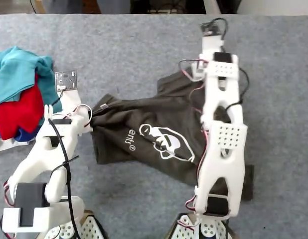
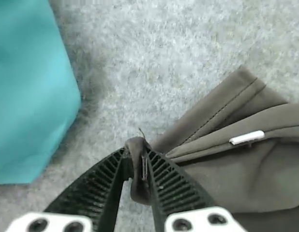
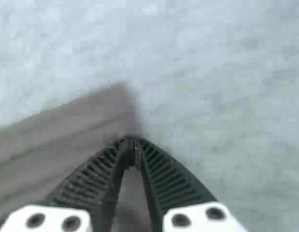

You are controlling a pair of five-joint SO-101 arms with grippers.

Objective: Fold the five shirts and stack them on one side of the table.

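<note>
A dark brown shirt with a white print lies crumpled in the middle of the grey table. At its left edge my left gripper is shut on a pinch of the cloth; in the left wrist view that gripper holds a small fold of the brown shirt. My right arm stretches to the far side, where the right gripper is just above the shirt's far corner. The right wrist view has the gripper shut and empty above the hem of the brown shirt.
A heap of shirts, teal, red and a bit of blue, lies at the table's left edge; the teal shirt is close to my left gripper. The camera board on my left gripper sits beside the heap. Bare grey felt spreads to the right.
</note>
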